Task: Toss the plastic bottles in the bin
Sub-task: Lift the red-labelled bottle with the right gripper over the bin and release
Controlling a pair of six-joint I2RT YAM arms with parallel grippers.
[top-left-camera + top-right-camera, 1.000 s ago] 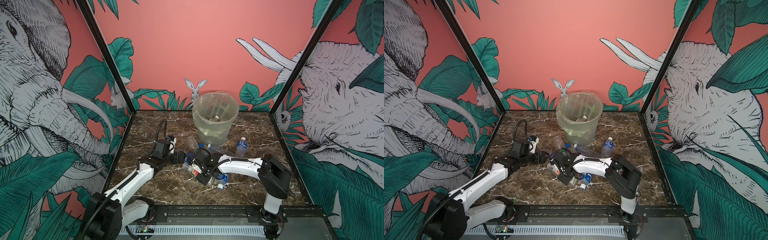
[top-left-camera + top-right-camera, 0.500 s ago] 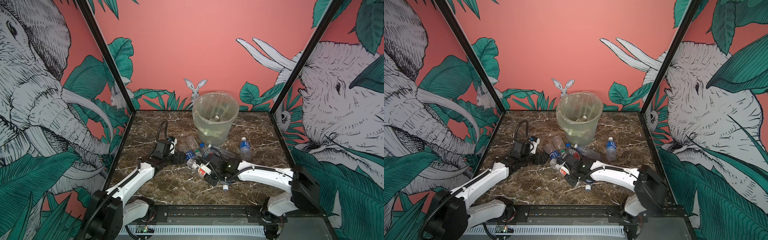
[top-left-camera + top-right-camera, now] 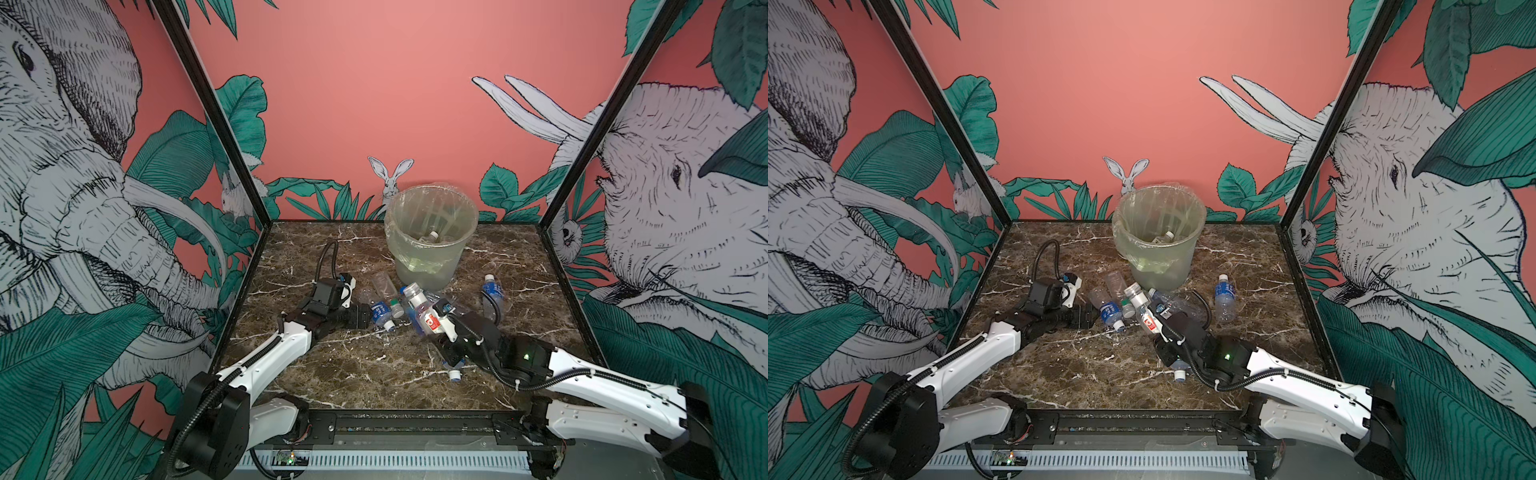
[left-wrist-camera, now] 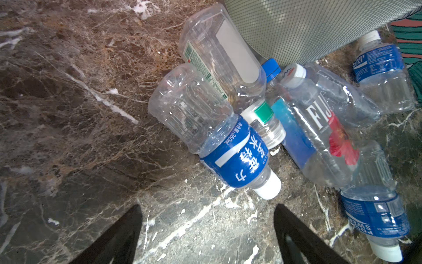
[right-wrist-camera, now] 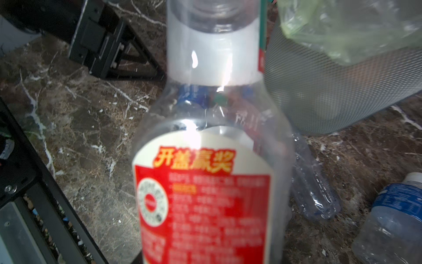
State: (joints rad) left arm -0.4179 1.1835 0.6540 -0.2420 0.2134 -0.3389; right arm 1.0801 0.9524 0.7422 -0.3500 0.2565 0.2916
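Raised bottle sits within right gripper (clamped).

We read "FIJ" in white on the Fiji bottle. The blue-banded bottle carries "350mL" beside large white Chinese characters. The near Pocari bottle shows "POC" and "SWE", and the far Pocari bottle shows "ARI" and "EAT". On the red-labelled bottle we read "开盖赢奖" in yellow. Its smaller print is too blurred to read.
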